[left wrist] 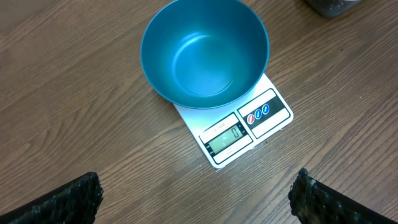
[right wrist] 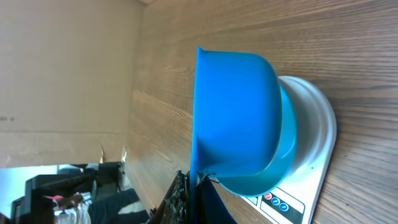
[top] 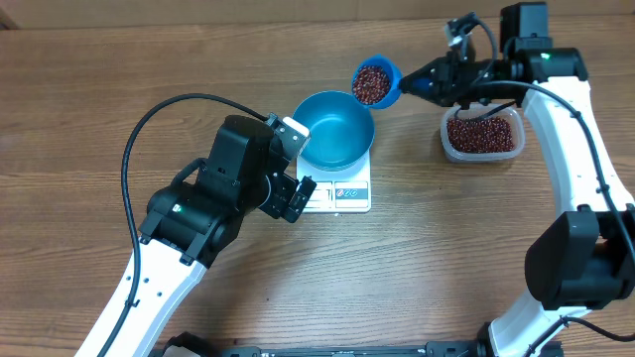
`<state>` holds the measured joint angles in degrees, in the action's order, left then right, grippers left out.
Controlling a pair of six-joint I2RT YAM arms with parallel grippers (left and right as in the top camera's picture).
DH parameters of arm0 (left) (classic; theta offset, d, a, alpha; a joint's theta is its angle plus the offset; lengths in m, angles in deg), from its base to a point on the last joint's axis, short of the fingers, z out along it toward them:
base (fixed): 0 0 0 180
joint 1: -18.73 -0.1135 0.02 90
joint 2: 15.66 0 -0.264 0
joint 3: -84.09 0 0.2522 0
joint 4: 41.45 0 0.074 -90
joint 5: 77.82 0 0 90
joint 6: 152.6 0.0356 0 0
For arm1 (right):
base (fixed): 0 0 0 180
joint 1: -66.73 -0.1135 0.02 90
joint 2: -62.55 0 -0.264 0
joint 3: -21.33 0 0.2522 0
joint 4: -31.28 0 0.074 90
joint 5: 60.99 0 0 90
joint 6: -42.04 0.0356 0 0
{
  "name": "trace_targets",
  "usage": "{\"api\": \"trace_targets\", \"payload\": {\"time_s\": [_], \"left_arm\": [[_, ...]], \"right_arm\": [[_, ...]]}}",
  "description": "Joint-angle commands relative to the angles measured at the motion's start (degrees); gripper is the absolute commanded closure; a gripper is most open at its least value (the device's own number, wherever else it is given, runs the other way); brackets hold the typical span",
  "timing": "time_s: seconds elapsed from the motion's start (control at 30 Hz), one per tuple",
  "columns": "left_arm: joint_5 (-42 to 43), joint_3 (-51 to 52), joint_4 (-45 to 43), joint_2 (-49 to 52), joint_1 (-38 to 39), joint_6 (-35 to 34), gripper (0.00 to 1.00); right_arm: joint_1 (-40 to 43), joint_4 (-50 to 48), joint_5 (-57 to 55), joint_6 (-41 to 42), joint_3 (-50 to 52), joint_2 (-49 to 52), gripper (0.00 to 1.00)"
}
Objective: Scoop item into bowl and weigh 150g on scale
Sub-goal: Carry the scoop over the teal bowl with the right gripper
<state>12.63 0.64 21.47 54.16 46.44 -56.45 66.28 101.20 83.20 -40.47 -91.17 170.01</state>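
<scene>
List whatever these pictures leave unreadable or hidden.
1. Left wrist: button labels on the scale are too small to read.
2. Overhead: the bowl covers most of the scale.
3. Right wrist: the scoop wall hides its beans; the right gripper is cut off by the bottom edge.
</scene>
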Motion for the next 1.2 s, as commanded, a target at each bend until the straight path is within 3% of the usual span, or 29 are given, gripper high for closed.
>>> {"api": "trace_targets", "payload": {"time_s": [0.0,0.67,1.17], "left_arm": [[0.66,-1.29,-0.04,0.31,-0.33,0.68,0.0],[0.66,-1.29,-0.04,0.31,-0.33,0.68,0.0],[0.66,-1.29,-0.04,0.31,-0.33,0.68,0.0]], "right_arm": [[-2.21,-0.48,-1.97,0.02,-2.16,-0.09,0.96],[-14.75,-0.76,-32.98,0.0,-2.16,-0.09,0.96],[-21.05,-0.79,-45.27,0.0,-2.16,-0.09,0.96]]}}
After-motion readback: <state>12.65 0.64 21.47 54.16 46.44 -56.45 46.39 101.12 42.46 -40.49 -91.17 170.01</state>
